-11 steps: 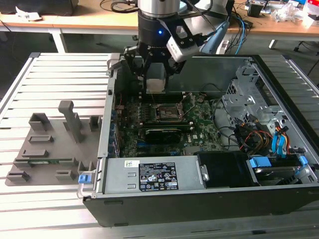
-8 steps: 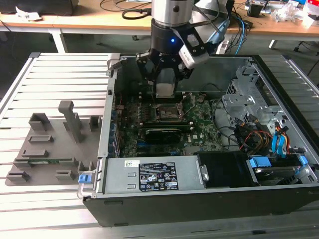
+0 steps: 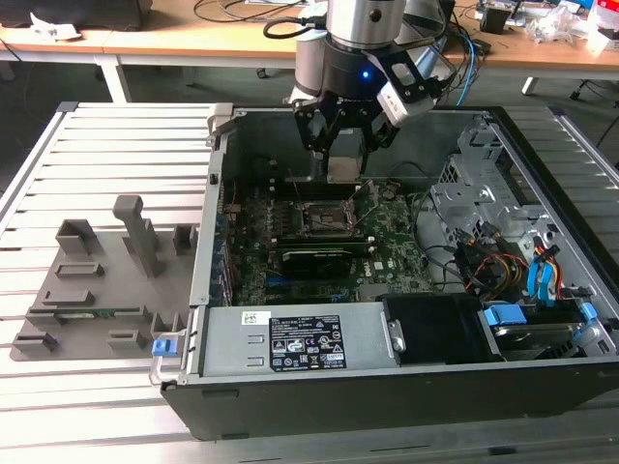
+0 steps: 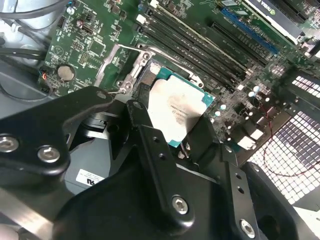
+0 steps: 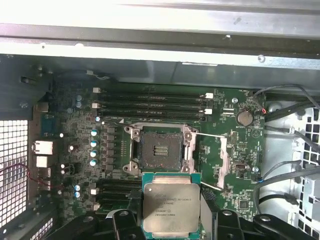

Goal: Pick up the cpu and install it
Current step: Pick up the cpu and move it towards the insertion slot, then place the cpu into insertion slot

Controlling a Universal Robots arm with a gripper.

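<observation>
Clamped on the cpu: gripper pinching two opposite edges between its black fingers, silvery lid up, green rim showing around it. Poised inside the open computer case, above the motherboard and apart from it, not yet seated. In the first wrist view, lies just beside the bare socket rather than squarely over it. Shows the socket uncovered, load plate swung aside and thin retention lever out of the way.

Judged as the alignment stage of the install. Best done by centring the chip over the socket before any descent, squaring its edges to the socket frame. Worth checking the corner mark and edge notches against the socket keys, too small to make out here. Keep the chip level and lower it straight; never slide it sideways across the contact field, likely fragile. Keep the fingers off the frame's metal shoulders and off the lever. Let go only with the chip lying flat in the recess, and without pressing down. Mind the memory slots along one side of the socket, where room for the fingers looks tight
</observation>
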